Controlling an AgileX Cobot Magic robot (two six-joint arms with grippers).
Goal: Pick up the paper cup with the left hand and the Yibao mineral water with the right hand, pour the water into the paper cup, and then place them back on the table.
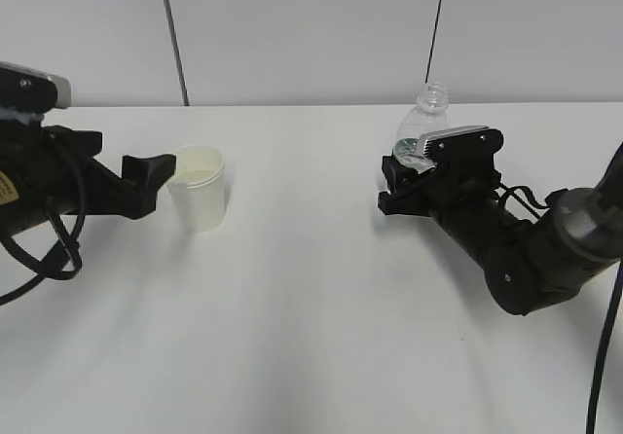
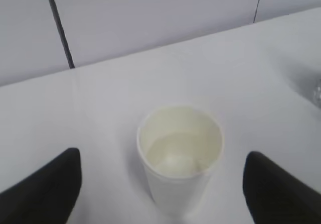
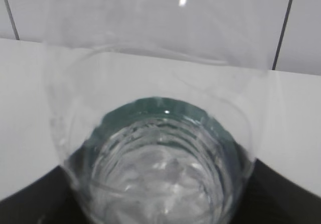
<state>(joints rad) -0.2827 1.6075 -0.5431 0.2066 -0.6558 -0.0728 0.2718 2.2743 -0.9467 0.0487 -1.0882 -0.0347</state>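
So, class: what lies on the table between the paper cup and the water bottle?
Nothing. In the exterior view, only bare white table stretches between the paper cup and the Yibao mineral water, which the right pincer has around it.

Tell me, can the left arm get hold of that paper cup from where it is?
Probably yes. The left tool is open, its fingers just short of the cup, with only bare table around it.
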